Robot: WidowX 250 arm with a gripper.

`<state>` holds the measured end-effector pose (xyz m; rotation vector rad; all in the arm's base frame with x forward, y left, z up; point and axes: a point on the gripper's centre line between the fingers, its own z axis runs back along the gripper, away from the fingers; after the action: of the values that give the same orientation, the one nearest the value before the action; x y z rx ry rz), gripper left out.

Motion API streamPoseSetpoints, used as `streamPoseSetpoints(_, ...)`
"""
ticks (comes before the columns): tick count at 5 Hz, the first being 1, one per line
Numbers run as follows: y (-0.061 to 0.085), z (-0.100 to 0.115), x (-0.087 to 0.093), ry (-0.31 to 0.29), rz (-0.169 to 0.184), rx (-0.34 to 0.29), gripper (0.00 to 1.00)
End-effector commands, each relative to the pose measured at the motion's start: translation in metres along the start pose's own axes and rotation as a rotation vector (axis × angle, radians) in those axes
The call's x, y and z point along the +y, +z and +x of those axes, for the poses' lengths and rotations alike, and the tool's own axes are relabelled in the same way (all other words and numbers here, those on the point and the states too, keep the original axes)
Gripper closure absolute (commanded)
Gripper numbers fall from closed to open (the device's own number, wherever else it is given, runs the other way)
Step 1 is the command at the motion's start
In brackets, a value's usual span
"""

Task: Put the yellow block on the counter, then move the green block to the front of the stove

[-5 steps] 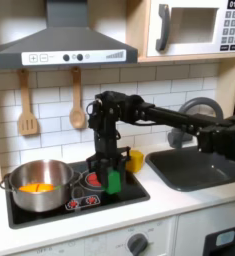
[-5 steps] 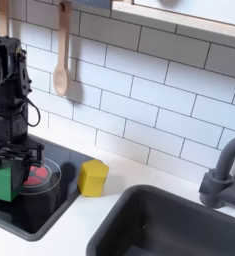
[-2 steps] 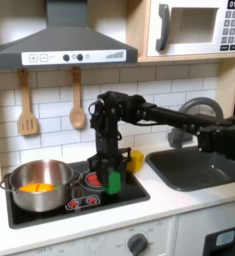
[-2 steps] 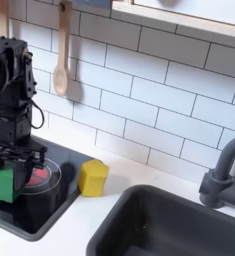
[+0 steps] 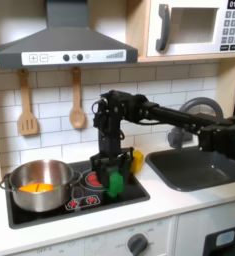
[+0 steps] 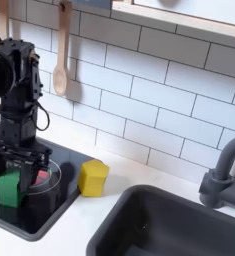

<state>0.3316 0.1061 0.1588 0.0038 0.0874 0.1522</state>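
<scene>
The green block [image 5: 114, 181] is let go between the open gripper [image 5: 114, 172] fingers on the stove [image 5: 89, 195]. The yellow block [image 5: 136, 160] is seen on the counter [image 5: 159, 205] just behind.

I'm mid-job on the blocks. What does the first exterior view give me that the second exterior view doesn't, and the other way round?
First exterior view alone: the steel pot with orange food on the stove's left side, the range hood, the microwave and a slotted spatula.

Second exterior view alone: a close look at the yellow block resting on the counter, right against the stove edge.

Both: the gripper open around the green block on the stove, the wooden spoon, the sink and the faucet.
</scene>
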Motion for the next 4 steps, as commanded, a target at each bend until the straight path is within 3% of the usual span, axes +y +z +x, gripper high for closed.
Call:
streamPoseSetpoints(1,0.0011,0.0004,0.0003,0.001,-0.003,-0.01,0.0)
streamPoseSetpoints(3,0.001,0.0001,0.0003,0.005,0.006,-0.006,0.0)
streamPoseSetpoints(4,0.0014,0.0011,0.001,0.012,-0.01,0.002,0.0)
